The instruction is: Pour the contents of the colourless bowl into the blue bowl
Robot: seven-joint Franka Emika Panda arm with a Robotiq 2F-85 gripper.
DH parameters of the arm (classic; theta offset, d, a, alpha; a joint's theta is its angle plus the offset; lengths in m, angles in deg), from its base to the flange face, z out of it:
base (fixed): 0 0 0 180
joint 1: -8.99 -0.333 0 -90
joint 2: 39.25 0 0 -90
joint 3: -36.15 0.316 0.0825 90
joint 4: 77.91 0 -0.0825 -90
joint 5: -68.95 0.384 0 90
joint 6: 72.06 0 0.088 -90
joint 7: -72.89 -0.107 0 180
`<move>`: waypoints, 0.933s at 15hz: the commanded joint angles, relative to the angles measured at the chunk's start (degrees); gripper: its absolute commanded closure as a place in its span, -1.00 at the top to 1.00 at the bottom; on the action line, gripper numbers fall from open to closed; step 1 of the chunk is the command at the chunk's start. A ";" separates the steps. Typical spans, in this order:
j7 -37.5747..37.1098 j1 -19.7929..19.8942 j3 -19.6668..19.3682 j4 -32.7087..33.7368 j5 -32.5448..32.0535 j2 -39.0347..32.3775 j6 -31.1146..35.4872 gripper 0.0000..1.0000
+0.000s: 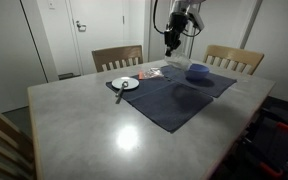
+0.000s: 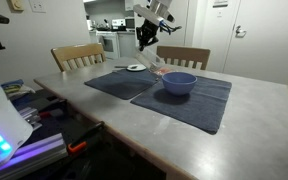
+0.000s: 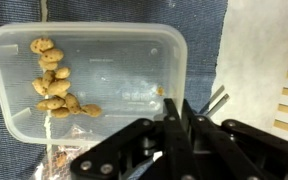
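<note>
In the wrist view the colourless bowl (image 3: 104,50) fills the upper left, a clear rounded-rectangle container. Brown nut-like pieces (image 3: 54,85) are gathered at its left end, with one small bit (image 3: 159,91) near its right side. My gripper (image 3: 177,106) is shut on the container's rim at its near right corner. In both exterior views the gripper (image 1: 171,46) (image 2: 143,42) hangs above the table, a little to the side of the blue bowl (image 1: 198,72) (image 2: 179,83), which sits on a dark blue mat (image 1: 179,100). The clear container is hard to make out there.
A white plate (image 1: 125,84) (image 2: 134,68) with a utensil lies on the mat's far side from the blue bowl. Metal tines (image 3: 216,101) show beside my fingers. Wooden chairs (image 1: 117,57) (image 1: 234,59) stand at the table's back edge.
</note>
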 commanded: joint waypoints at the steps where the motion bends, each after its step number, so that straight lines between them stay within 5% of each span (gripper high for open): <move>1: 0.05 -0.26 -0.32 0.12 0.08 -0.02 -0.18 -0.84; 14: 2.46 2.25 -0.77 0.34 3.03 0.34 -1.22 -0.96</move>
